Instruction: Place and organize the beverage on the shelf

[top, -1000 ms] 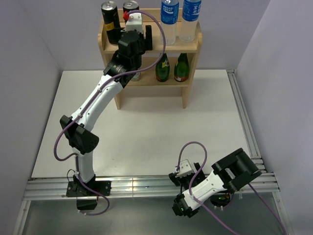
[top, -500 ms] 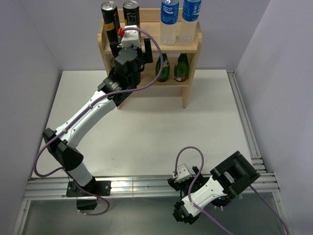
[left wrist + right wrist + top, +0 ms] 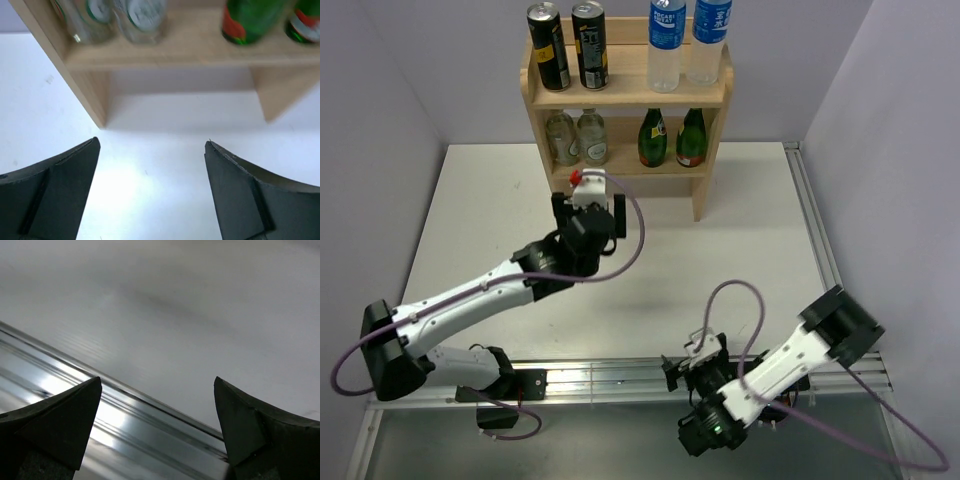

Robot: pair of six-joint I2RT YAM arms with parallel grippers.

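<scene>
The wooden shelf (image 3: 626, 96) stands at the table's far edge. Two dark cans (image 3: 590, 45) and two blue-labelled water bottles (image 3: 667, 42) stand on its top tier. Two green bottles (image 3: 653, 138) and two clear bottles (image 3: 575, 136) stand on the lower tier. My left gripper (image 3: 588, 203) is open and empty over the table, in front of the shelf and apart from it. In the left wrist view the gripper (image 3: 150, 145) faces the lower tier (image 3: 190, 47), with the green bottles (image 3: 247, 20) above right. My right gripper (image 3: 676, 370) is open and empty at the near edge.
The right wrist view shows the open right gripper (image 3: 157, 382) over the aluminium rail (image 3: 125, 425) at the table's near edge. The rail (image 3: 620, 378) runs along the front in the top view. Grey walls close in the table's left, right and back.
My left arm has drawn back from the shelf's top tier and down towards the table, leaving the second can standing there. The right arm has shifted slightly at the near edge.
</scene>
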